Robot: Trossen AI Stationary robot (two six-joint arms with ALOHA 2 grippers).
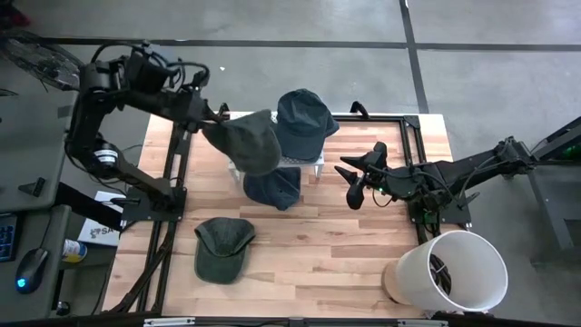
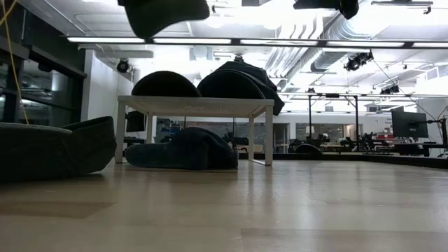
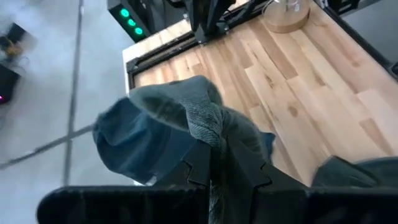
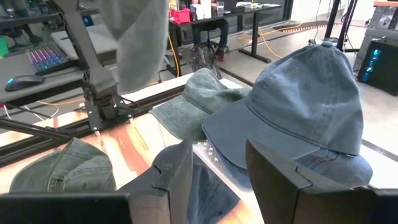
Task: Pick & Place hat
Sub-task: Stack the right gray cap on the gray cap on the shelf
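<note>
My left gripper [image 1: 218,116] is shut on a grey-green hat [image 1: 247,142] and holds it in the air over the left part of a small white stand [image 2: 196,105]. In the low view this hat [image 2: 164,14] hangs at the top. A blue hat [image 1: 305,122] sits on the stand, and the right wrist view shows a second grey-green hat [image 4: 198,102] beside it. Another blue hat [image 1: 272,188] lies under the stand. A green hat [image 1: 222,247] lies on the table nearer the front. My right gripper [image 1: 357,179] is open, to the right of the stand. My left gripper pinches a bunched fold of the hat's cloth [image 3: 214,127] between its two fingers [image 3: 198,165], at the hat's far-left edge. It comes at the hat from the table's left. The hat is lifted clear and hangs from the fingers above the stand.
A white bucket [image 1: 451,271] stands at the table's near right corner. A black frame rail [image 1: 177,173] runs along the left side and another [image 1: 413,136] along the right. Bare wood [image 1: 318,245] lies between the green hat and the bucket.
</note>
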